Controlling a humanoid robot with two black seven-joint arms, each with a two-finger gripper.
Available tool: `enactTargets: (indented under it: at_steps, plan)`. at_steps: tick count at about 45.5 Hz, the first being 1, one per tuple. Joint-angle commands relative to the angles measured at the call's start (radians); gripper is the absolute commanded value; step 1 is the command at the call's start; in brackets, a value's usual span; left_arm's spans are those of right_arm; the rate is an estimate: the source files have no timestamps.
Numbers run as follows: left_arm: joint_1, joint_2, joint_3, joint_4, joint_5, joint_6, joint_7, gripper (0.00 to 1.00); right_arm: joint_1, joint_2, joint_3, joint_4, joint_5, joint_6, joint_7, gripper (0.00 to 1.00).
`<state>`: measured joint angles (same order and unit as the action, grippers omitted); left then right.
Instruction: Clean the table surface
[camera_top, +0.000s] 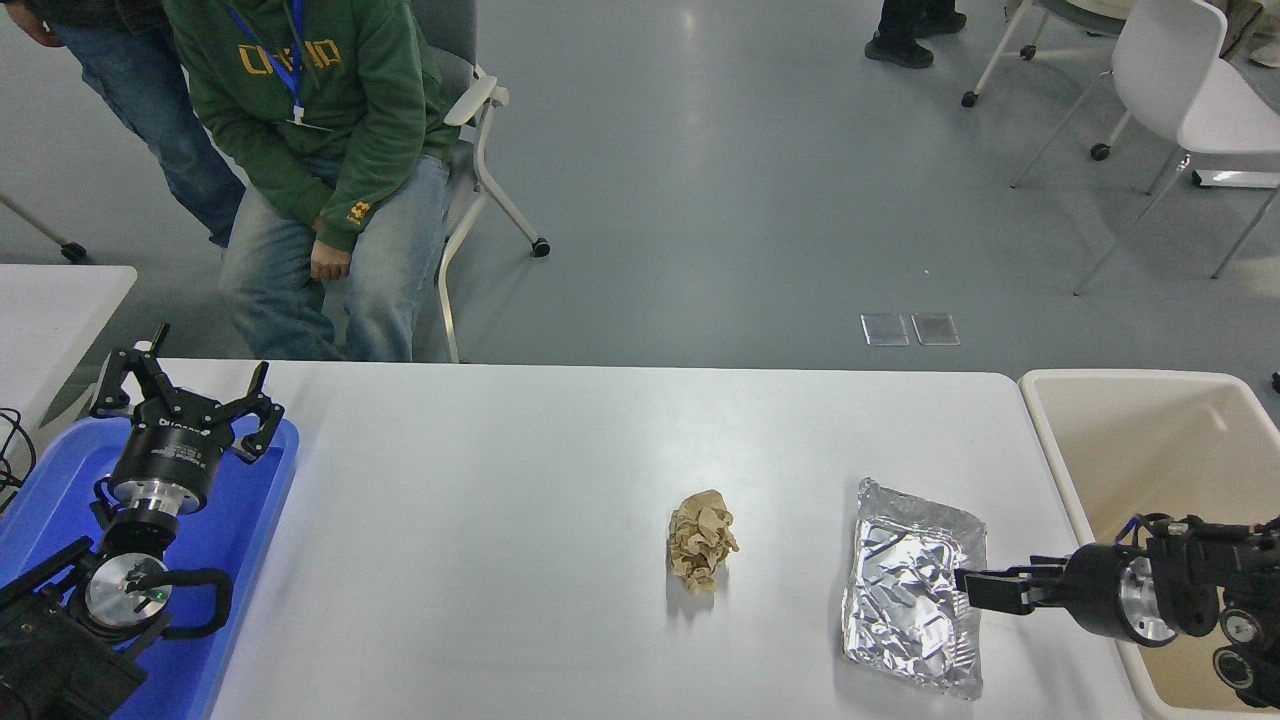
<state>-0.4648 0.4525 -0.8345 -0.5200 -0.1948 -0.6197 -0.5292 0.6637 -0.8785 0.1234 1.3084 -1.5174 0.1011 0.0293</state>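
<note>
In the head view, the white tabletop (520, 520) spans the frame, carrying a crumpled brown paper wad (702, 553) near its middle and a crinkled foil tray (905, 590) to the right. The right end effector (985, 592) reaches in pointing steeply down from over the beige bin (1045, 440), its tips at the foil tray's right rim; whether it is clenched or released I cannot tell. The left end effector (185, 405) sits released, fingers spread, over the blue tray (260, 520) at the lower left.

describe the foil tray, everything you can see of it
The foil tray is a shallow silver rectangle of crinkled aluminium, with a raised rim and a creased, shiny, empty floor. It lies open side up and slightly askew on the white table, near its right end, right of the paper ball. The right gripper reaches its right rim; actual contact is unclear.
</note>
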Motion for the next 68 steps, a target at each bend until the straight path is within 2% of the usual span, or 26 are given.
enactTargets:
  at_steps: [1, 14, 38, 41, 51, 55, 57, 65, 67, 68]
  plan:
    - [0.000, 0.000, 0.001, 0.000, 0.000, 0.000, 0.000, 1.00, 0.002, 0.030, -0.007, -0.023, 0.092, 0.037, -0.040, 0.99]
    - [0.000, 0.000, 0.000, 0.000, 0.000, 0.000, 0.000, 1.00, -0.003, 0.079, -0.007, -0.038, 0.140, 0.040, -0.078, 0.99]
    - [0.000, 0.000, 0.000, 0.000, 0.000, 0.000, 0.000, 1.00, -0.009, 0.167, -0.010, -0.170, 0.160, 0.038, -0.078, 0.98]
    - [0.000, 0.000, 0.000, 0.000, 0.000, 0.000, 0.000, 1.00, -0.010, 0.177, -0.010, -0.184, 0.160, 0.038, -0.078, 0.97]
    - [0.000, 0.000, 0.000, 0.000, 0.000, 0.000, 0.000, 1.00, -0.012, 0.205, -0.010, -0.198, 0.160, 0.038, -0.078, 0.84]
    - [0.000, 0.000, 0.000, 0.000, 0.000, 0.000, 0.000, 1.00, -0.012, 0.205, -0.010, -0.198, 0.160, 0.038, -0.078, 0.73]
    - [0.000, 0.000, 0.000, 0.000, 0.000, 0.000, 0.000, 1.00, -0.010, 0.205, -0.010, -0.198, 0.160, 0.038, -0.078, 0.65]
    - [0.000, 0.000, 0.000, 0.000, 0.000, 0.000, 0.000, 1.00, 0.000, 0.200, -0.018, -0.196, 0.163, 0.055, -0.078, 0.09]
    - [0.000, 0.000, 0.000, 0.000, 0.000, 0.000, 0.000, 1.00, 0.000, 0.199, -0.016, -0.196, 0.163, 0.068, -0.078, 0.00]
    - [0.000, 0.000, 0.000, 0.000, 0.000, 0.000, 0.000, 1.00, 0.002, 0.197, -0.014, -0.196, 0.163, 0.072, -0.078, 0.00]
